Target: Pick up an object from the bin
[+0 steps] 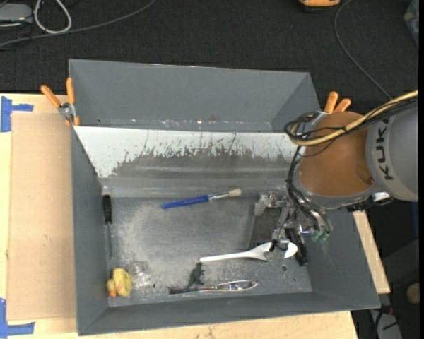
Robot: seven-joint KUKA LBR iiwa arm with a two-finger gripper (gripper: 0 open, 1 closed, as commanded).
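Up front by the near wall lie a yellow duck (118, 282) and a silvery tool (222, 285). Mid-bin right, the jaws sit over the bowl end of a white spoon (233, 257), can't tell if wide or narrow. Blue-handled brush (191, 201) further back.

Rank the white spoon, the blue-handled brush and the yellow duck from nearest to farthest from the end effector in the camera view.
1. white spoon, lower right, its bowl end right beside the end effector.
2. blue-handled brush, middle, farther back.
3. yellow duck, lower-left corner.
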